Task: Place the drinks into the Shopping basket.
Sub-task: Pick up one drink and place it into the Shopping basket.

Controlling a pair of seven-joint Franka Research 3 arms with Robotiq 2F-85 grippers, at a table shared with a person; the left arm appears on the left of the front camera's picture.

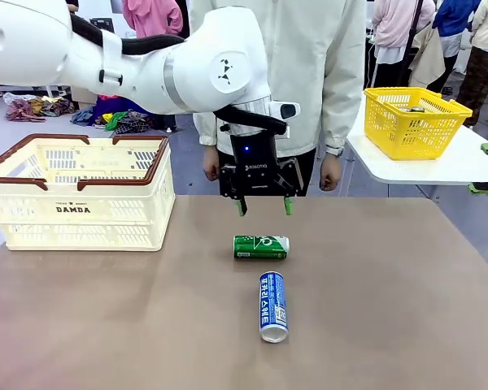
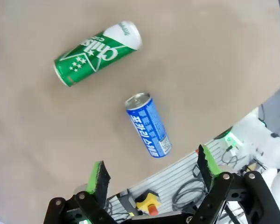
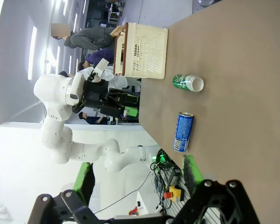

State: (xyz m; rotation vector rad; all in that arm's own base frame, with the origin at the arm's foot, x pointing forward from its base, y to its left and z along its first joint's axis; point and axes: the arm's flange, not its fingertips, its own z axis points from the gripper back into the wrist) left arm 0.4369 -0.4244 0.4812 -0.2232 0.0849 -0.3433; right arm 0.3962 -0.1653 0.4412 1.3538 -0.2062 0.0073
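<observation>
The left arm reaches in across the middle of the counter (image 1: 390, 309), its forearm level and its wrist bent so that the left tool (image 1: 264, 209) (image 2: 152, 164) points straight down, hanging above the surface and touching nothing. Its two green-padded fingers stand wide apart with nothing between them.

Just below the fingertips, slightly to the robot's side of them, the green can (image 1: 261, 247) (image 2: 98, 52) lies on its side, roughly in line with the forearm. The blue can (image 1: 273, 305) (image 2: 148, 124) also lies on its side, past the green can and nearer the robot, apart from it. In the left wrist view the blue can sits between the lines of the two fingers.

The shopping basket (image 1: 32, 180) stands upright well off to the tool's left.

The right tool (image 3: 138, 170) is held off the counter's edge, rolled sideways, fingers apart and holding nothing. Ahead of it lie the blue can (image 3: 182, 131), then the green can (image 3: 187, 82), with the basket (image 3: 144, 44) farthest off.
</observation>
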